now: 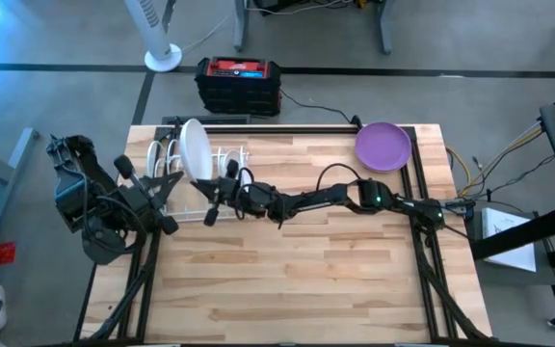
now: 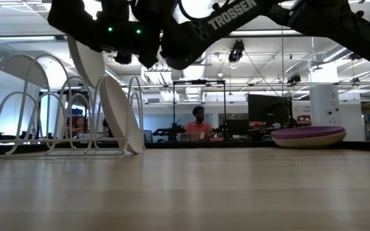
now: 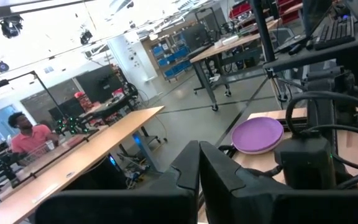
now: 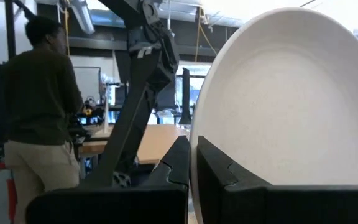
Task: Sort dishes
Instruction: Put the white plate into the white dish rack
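White smooth round plate (image 1: 196, 149) stands in wire rack (image 1: 167, 164), right jaws gripping it.

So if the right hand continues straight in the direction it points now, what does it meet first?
Probably the white plate standing upright in the dish rack. The right hand is just beside the rack, and the plate fills its wrist view right past the fingers, though exact depth is unclear.

A plain white plate (image 1: 196, 150) is standing out against a white wire rack (image 1: 167, 159), while a solid purple plate (image 1: 383, 146) is showing at the far corner of the pale, wood-striped counter (image 1: 287, 280). Both arms are appearing black, one lettered in white.
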Action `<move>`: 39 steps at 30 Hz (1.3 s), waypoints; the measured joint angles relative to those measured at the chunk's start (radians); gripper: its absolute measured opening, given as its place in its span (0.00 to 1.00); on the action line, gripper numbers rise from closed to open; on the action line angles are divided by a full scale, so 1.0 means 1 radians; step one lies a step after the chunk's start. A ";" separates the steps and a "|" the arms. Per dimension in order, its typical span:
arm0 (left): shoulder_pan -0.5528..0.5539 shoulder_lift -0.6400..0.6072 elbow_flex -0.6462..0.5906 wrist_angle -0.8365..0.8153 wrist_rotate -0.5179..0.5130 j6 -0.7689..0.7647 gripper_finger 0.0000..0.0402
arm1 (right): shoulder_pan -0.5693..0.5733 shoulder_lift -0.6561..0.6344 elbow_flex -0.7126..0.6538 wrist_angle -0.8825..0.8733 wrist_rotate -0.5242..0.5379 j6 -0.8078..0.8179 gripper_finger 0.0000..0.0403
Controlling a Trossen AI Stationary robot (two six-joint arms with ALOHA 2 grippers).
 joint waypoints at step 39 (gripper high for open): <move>0.000 0.002 -0.022 0.000 0.001 -0.045 0.00 | 0.027 -0.002 -0.129 0.002 0.055 0.352 0.00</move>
